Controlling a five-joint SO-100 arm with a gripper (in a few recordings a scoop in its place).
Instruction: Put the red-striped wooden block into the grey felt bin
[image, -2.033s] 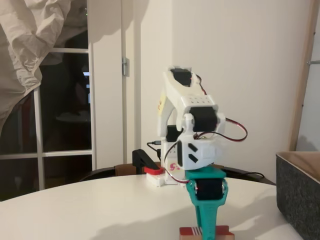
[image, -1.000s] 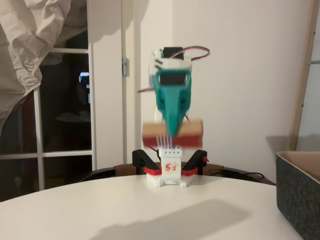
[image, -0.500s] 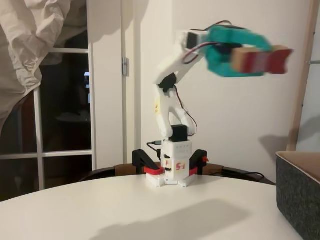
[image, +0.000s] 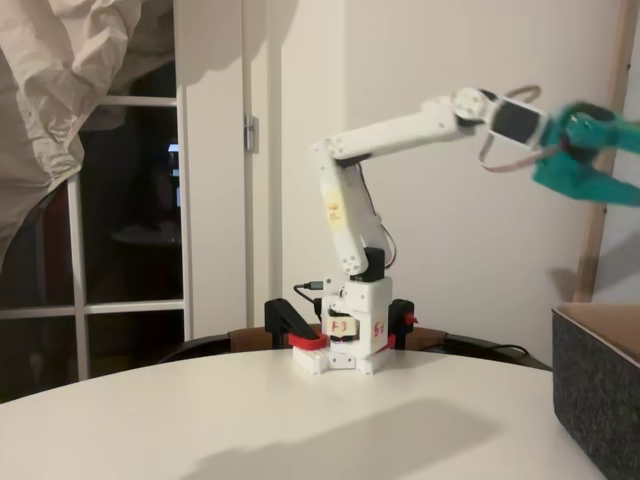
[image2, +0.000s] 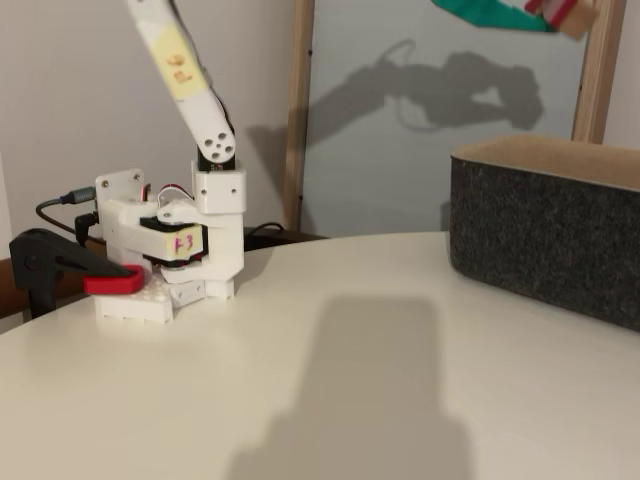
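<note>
The white jointed arm reaches high toward the right edge of a fixed view, its teal plastic end effector motion-blurred.

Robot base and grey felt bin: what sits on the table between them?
Nothing: in both fixed views the white table is bare between the robot base and the grey felt bin, apart from a shadow.
</note>
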